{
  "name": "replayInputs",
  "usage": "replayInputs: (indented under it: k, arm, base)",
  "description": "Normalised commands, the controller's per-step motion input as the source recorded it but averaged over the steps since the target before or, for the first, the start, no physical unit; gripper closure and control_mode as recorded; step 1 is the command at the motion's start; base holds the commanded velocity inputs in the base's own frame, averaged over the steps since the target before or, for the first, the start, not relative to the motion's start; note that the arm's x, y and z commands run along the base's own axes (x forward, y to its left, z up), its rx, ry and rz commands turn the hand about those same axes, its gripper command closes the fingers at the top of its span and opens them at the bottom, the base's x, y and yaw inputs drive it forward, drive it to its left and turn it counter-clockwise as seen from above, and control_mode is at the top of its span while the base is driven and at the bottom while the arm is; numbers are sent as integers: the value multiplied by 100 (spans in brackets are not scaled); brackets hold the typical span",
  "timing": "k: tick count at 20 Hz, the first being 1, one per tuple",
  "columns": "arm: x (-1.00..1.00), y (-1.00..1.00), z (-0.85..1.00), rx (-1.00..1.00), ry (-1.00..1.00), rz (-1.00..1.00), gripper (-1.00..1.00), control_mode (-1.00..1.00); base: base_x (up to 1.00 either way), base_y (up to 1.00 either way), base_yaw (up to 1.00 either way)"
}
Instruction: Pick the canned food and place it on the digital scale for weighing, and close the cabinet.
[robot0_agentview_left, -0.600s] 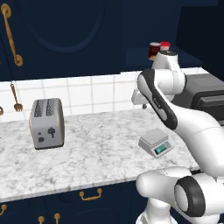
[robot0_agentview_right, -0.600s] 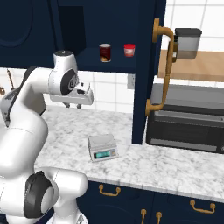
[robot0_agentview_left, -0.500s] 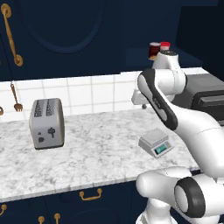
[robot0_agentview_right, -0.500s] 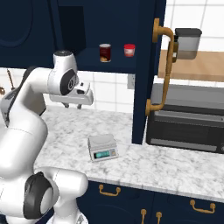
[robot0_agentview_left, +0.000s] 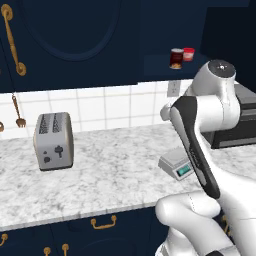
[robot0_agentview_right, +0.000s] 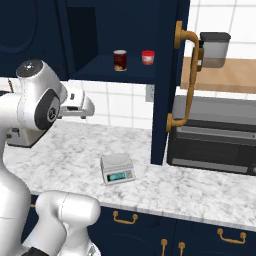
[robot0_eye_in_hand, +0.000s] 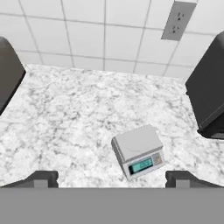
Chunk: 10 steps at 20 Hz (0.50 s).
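Small dark maroon cylindrical can (robot0_agentview_right: 120, 60): on open navy wall cabinet (robot0_agentview_right: 165, 75) shelf, beside red-and-white container (robot0_agentview_right: 147, 57). Light grey square digital scale (robot0_eye_in_hand: 138, 151): bare on white marble table (robot0_eye_in_hand: 65, 113). Hand (robot0_eye_in_hand: 112, 178): fingers wide apart, empty, above table.

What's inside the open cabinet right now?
On the cabinet shelf stand the can and a smaller red-and-white container, apart, side by side. The shelf's dark back corners and any higher shelves can't be made out.

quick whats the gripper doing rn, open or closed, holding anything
Gripper: open and empty, its two dark fingertips set wide apart above the marble counter, with the small light grey square digital scale lying between and beyond them.
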Motion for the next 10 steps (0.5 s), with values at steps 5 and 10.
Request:
replayInputs:
  k: [5, 10]
  arm:
    - [-8, -13, 58, 0, -46, 0, -100, -100]
    - [0, -24, 44, 0, -30, 0, -100, -100]
  base:
    - [0, 0, 0]
    - [0, 0, 0]
